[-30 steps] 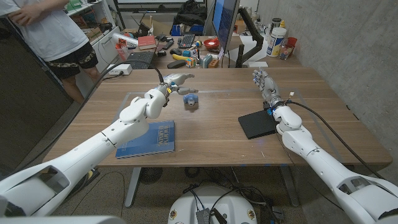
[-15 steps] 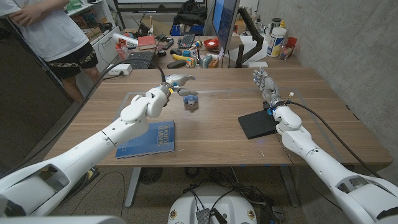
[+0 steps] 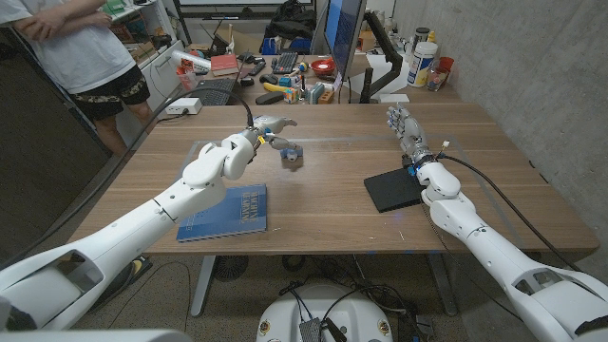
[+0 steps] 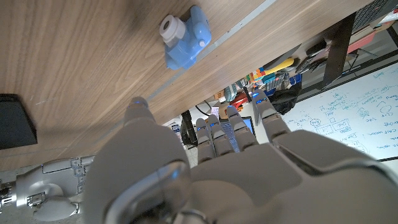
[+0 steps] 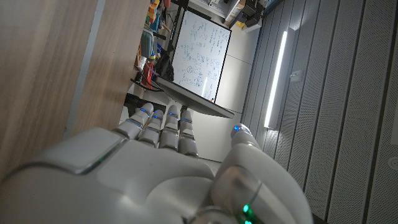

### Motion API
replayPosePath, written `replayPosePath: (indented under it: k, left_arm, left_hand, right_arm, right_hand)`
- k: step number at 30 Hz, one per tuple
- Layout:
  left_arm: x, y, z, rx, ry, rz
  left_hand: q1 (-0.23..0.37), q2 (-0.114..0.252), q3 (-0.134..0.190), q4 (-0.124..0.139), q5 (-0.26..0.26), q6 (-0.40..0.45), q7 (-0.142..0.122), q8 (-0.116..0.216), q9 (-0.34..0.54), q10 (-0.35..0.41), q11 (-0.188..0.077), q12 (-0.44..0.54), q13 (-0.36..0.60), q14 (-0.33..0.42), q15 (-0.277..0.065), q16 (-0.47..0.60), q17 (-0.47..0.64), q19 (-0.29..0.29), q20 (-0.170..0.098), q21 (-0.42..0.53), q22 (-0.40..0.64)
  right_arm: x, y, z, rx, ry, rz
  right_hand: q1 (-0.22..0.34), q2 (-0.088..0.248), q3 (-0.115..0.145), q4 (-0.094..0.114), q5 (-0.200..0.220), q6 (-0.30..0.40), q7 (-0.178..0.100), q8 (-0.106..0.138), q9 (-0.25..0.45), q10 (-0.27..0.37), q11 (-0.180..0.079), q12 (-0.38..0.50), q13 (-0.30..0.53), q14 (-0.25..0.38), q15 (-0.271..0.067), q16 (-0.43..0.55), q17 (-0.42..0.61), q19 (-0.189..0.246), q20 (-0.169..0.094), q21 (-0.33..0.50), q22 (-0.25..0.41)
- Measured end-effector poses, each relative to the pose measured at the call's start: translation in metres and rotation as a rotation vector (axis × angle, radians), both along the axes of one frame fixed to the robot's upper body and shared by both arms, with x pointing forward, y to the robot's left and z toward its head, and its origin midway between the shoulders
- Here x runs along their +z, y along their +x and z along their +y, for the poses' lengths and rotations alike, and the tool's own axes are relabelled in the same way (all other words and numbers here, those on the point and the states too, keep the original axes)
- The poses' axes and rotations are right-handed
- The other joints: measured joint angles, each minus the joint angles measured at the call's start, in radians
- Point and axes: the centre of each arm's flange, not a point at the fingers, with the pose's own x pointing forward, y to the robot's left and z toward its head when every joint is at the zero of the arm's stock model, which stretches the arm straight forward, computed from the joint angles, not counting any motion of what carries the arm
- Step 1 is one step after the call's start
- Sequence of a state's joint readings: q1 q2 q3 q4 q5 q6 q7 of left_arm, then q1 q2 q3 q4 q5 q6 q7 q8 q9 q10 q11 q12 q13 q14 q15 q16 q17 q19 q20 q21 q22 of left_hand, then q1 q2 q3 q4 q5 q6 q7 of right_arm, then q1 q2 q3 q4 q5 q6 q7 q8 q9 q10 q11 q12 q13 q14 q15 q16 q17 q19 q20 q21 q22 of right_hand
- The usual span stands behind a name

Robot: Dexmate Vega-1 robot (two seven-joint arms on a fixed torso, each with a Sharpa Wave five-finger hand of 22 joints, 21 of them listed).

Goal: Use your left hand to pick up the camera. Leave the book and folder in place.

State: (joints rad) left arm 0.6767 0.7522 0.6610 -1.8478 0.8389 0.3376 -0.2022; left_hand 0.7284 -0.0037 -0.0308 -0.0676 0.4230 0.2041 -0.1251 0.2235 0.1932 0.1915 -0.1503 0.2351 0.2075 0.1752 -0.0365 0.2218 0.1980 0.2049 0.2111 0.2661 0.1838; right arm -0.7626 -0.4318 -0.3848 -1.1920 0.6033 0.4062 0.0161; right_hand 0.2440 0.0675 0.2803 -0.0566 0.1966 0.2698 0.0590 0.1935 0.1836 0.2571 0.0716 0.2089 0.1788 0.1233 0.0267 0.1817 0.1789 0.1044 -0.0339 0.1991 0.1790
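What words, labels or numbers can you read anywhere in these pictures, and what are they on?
None can be read for certain.
Blue book: white lettering on its cover, too small and blurred to read.
Whiteboard behind the table: handwriting in marker, too small to read.
White bottle on the far desk: a label, illegible.
Blue camera, black folder: no text visible.

Glossy white arm shells; grey metallic left hand (image 3: 270,124), right hand (image 3: 403,128); black cable at right wrist.
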Motion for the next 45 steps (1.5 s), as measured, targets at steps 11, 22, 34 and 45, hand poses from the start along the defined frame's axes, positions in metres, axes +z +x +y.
replayPosePath:
  k: [11,22,34,45]
  left_arm:
    - [-0.003,0.002,0.000,0.003,0.024,0.015]
    - [-0.003,0.010,-0.001,0.002,0.026,0.033]
    - [-0.007,0.016,-0.003,-0.005,0.019,0.061]
    - [-0.010,0.021,-0.001,-0.006,0.003,0.084]
  left_hand:
    - [0.009,-0.009,-0.001,-0.007,0.000,0.003,-0.008,0.000,0.000,0.004,-0.004,0.000,0.000,0.000,0.000,0.000,0.000,0.000,0.000,0.000,0.000]
    - [0.017,-0.009,-0.005,-0.011,0.000,0.009,-0.013,0.000,0.000,0.010,-0.009,0.000,0.000,0.009,-0.002,0.000,0.000,0.017,-0.001,0.000,0.000]
    - [0.032,-0.013,-0.009,-0.015,0.000,0.012,-0.016,0.000,0.000,0.010,-0.009,0.000,0.004,0.020,-0.005,0.000,0.000,0.047,0.000,0.004,0.000]
    - [0.040,-0.013,-0.009,-0.024,0.007,0.016,-0.020,0.000,0.000,0.010,-0.009,0.000,0.004,0.025,0.000,0.000,0.005,0.072,-0.003,0.008,0.000]
  right_arm:
    - [-0.002,-0.001,0.000,0.000,0.002,0.000]
    - [-0.003,-0.003,-0.005,-0.007,0.009,0.000]
    - [-0.003,-0.005,-0.009,-0.011,0.012,-0.005]
    - [-0.003,-0.006,-0.010,-0.011,0.016,-0.005]
  right_hand:
    - [-0.005,-0.005,0.000,0.000,0.000,0.000,0.000,0.000,0.000,0.000,0.000,0.000,0.000,0.000,0.000,0.000,0.000,0.000,0.000,0.000,0.000]
    - [-0.005,-0.005,0.000,0.000,0.000,0.000,0.000,0.000,0.000,0.000,0.000,0.000,0.000,0.000,0.000,0.000,0.000,-0.013,0.002,0.000,0.000]
    - [-0.005,-0.005,0.000,0.000,0.007,0.000,0.000,0.000,0.000,-0.004,0.004,0.000,0.000,0.000,0.000,0.000,0.000,-0.013,0.002,0.000,0.000]
    - [-0.005,-0.005,0.000,0.000,0.007,0.000,0.000,0.000,0.000,-0.004,0.004,0.000,0.000,0.000,0.000,0.000,0.000,-0.013,0.002,0.000,0.000]
